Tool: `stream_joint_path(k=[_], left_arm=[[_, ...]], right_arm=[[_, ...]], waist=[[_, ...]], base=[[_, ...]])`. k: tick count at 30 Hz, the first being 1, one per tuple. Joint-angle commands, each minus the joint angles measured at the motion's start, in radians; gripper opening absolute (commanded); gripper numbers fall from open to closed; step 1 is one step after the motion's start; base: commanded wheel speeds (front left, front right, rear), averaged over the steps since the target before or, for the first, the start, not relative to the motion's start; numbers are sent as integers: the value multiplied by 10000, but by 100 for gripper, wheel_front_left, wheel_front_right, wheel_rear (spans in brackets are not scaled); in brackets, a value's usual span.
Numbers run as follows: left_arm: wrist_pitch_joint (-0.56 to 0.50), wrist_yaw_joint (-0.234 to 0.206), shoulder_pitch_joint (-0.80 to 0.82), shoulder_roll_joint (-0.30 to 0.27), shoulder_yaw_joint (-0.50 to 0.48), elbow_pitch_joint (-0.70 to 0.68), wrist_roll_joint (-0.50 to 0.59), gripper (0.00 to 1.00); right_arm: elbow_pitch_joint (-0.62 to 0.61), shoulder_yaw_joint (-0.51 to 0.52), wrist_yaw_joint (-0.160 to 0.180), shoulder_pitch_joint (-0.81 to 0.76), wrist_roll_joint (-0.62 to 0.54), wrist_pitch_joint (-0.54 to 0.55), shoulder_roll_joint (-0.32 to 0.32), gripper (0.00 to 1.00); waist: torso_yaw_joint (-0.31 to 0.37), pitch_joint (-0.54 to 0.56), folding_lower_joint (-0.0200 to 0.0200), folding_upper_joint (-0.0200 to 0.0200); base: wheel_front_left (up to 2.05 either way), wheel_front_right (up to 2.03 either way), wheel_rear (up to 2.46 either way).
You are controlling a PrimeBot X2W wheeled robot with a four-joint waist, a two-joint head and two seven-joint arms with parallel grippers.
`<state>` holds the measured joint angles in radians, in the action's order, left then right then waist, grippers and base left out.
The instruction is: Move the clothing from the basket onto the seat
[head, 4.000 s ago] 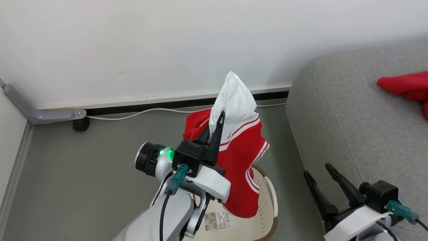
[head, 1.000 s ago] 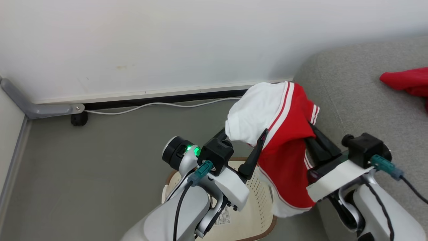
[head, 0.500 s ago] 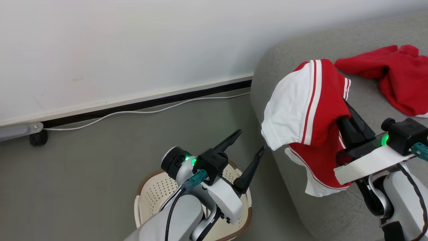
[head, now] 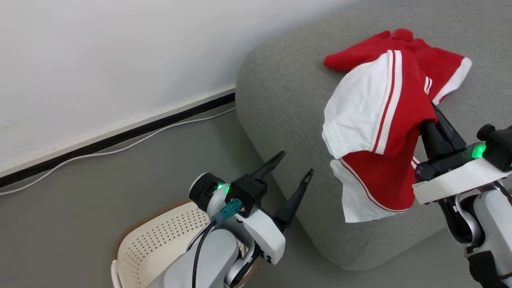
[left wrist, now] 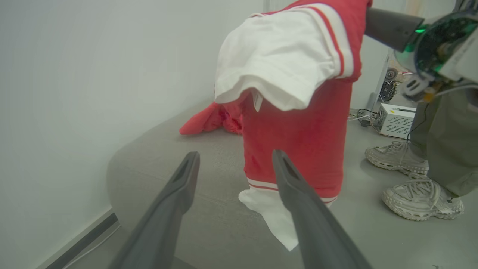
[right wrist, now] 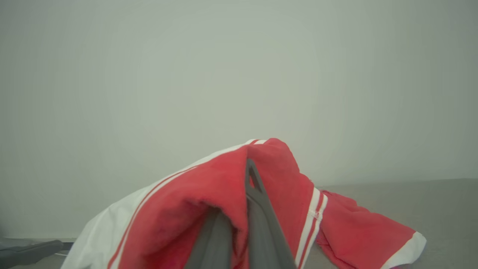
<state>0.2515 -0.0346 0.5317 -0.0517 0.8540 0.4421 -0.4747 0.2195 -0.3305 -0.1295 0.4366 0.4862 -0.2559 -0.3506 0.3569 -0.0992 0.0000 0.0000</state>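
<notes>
Right pincer (right wrist: 249, 168) clamped on the clothing (head: 376, 120), arm high over the seat (head: 280, 92); left pincer (head: 296, 163) spread apart.

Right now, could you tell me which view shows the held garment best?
The head view: the garment shows whole, draped over the shut right gripper at the edge of the sofa. The left wrist view crops its top; the right wrist view sees the bunched part at the fingers.
</notes>
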Motion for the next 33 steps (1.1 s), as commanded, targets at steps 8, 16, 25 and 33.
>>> stream_joint_path(k=[8,16,25,33], left_arm=[[102,185,-131,7,-783,-130,353,100],[103,224,-90,12,-829,-533,631,100],[103,-103,898,13,-167,-678,950,100],[103,-706,2007,14,857,-709,937,100]], right_arm=[[-215,0,-12,196,162,-59,-157,0],[-299,572,-12,129,179,-59,-511,0],[-7,1328,-12,1388,58,-59,-1791,0],[345,1969,-12,2771,-51,-59,-2951,0]], waist=[[1334,-22,0,0],[1790,-521,0,0],[1331,-1936,0,0],[650,-3445,0,0]], base=[[0,0,0],[0,0,0],[0,0,0],[0,0,0]])
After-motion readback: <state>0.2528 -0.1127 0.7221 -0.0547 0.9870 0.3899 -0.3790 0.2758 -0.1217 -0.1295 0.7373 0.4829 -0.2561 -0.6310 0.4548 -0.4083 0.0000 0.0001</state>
